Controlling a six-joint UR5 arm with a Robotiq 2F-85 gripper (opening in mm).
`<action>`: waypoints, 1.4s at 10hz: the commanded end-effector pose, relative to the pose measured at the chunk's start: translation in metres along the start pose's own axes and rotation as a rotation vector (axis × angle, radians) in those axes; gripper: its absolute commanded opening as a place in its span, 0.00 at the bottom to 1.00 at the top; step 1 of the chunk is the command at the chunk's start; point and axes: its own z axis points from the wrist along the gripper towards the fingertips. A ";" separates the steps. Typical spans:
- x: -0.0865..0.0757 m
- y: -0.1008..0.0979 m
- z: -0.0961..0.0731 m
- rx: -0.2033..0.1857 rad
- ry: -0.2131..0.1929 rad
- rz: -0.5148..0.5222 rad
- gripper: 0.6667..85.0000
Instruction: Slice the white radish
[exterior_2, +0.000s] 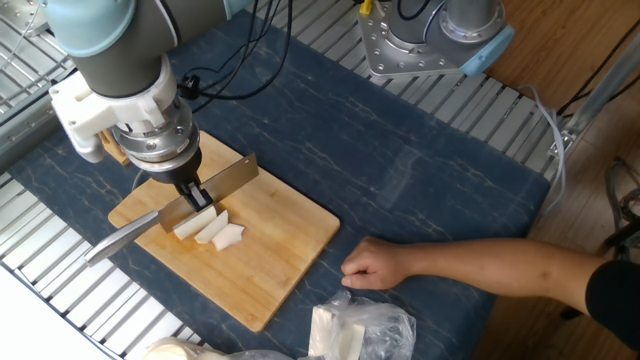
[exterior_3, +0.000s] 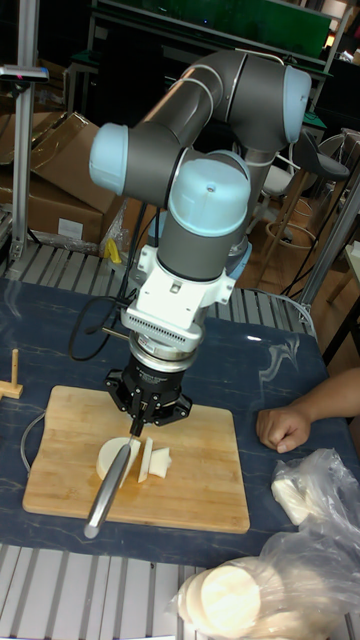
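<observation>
Cutting board (exterior_2: 270, 245) — pale wood, matt grain. Knife (exterior_2: 165, 215) — brushed metal, dull sheen. Table cover (exterior_2: 400, 170) — dark blue, marbled, matt. Bag (exterior_3: 300, 560) — clear, crinkled plastic.

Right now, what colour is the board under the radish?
Light tan bamboo with a visible grain; the cutting board shows best in the fixed view, under the white radish.

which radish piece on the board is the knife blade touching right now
The large uncut radish chunk, rounded and on the handle side of the knife. The thin cut slices lie apart on the blade's other side, nearer the person's fist.
</observation>
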 end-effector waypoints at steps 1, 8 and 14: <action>-0.001 0.002 0.000 -0.009 0.000 0.000 0.00; -0.004 0.000 0.005 -0.004 -0.010 -0.006 0.00; -0.007 0.001 0.012 -0.007 -0.020 -0.012 0.00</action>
